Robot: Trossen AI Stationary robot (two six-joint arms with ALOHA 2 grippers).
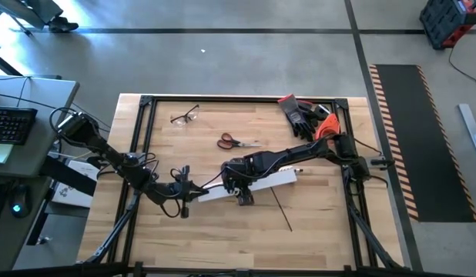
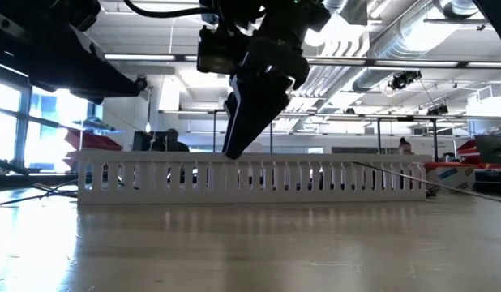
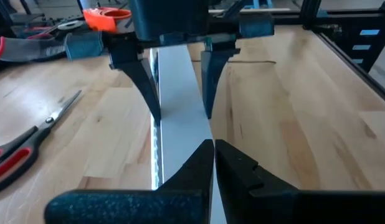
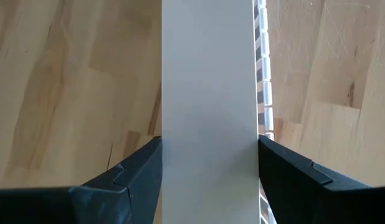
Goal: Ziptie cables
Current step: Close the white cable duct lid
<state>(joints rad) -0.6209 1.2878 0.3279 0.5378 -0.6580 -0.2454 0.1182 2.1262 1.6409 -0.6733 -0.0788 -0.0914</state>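
Right gripper: fingers astride white cover strip, touching both edges, on slotted duct | left gripper: pressed together, empty, at duct end | ziptie: bare table beside duct | cables: not seen | advice: strip to be lifted level, grip kept centred.

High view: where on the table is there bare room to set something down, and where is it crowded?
Bare wood: the near strip of the table in front of the duct, left of the ziptie, and the patch between glasses and scissors. Crowded: mid-table, where both grippers meet at the duct, and the corner with the gloves.
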